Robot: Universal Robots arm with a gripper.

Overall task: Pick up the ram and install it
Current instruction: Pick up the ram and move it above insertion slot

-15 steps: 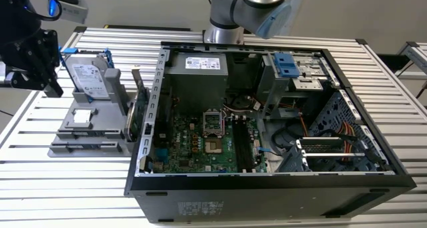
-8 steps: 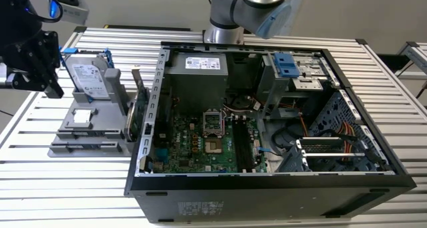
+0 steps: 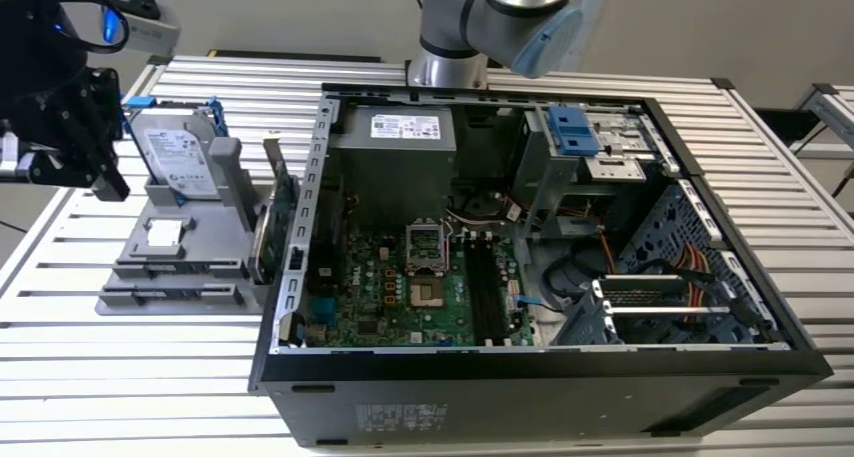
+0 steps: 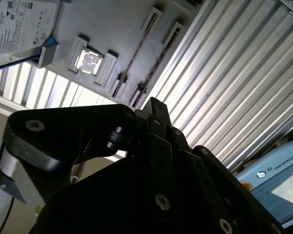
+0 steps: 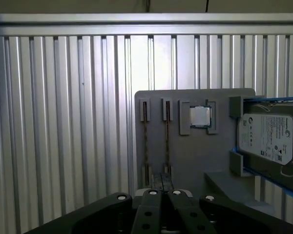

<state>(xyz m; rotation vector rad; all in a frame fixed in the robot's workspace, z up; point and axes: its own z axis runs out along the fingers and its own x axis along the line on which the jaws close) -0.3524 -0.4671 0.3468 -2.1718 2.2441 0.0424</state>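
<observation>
On the desk (image 5: 63, 122), your ram (image 5: 145, 139) sits in its gray holder (image 5: 185, 161), not picked up yet. Your gripper (image 5: 163, 193) has its jaws together, empty.

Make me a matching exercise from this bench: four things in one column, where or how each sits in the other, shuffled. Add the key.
Things
1. ram
2. hard drive
3. processor chip
4. end effector

Places or states
a. lies flat in a square recess of the gray holder
b. black, at the exterior view's left edge, beside the hard drive
c. stands on edge in a narrow slot of the holder
d. silver, held between blue rails at the holder's end

Pairs: 1-c, 2-d, 3-a, 4-b
</observation>
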